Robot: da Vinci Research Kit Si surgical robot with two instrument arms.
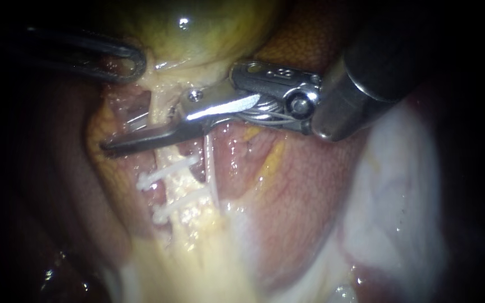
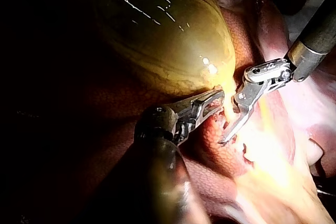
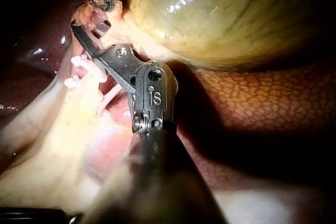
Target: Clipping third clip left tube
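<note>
Closest to the lens is the thick, blurred shaft of my right instrument [image 1: 122, 144], coming in from the upper right. Its silver wrist narrows to a dark slim tip that lies crosswise over the left tube [image 1: 178, 188]. The tube is a pale, yellowish, rough-surfaced band. It runs from the neck of the gallbladder [image 1: 197, 33] down the middle of the endoscope view, under that tip. Below the tip two white clips sit across it, the upper clip [image 1: 166, 171] and the lower clip [image 1: 179, 205], near one another, each slanted. Just beside the tube, on the side of my right instrument's wrist, runs a thinner whitish strand [image 1: 209, 163]. The tip covers the stretch of tube it crosses, and whatever lies behind the tube is hidden, so I cannot tell how far this instrument is open or whether it grips. My left instrument [image 1: 132, 65] has its looped jaws closed on pale tissue at the gallbladder's neck, and its shaft fades into the dark. The tube's lower end blurs out. In the right wrist view the liver [image 3: 262, 103] shows mottled beneath the gallbladder. My count: two instruments, two clips, one clipped tube, one strand.
</note>
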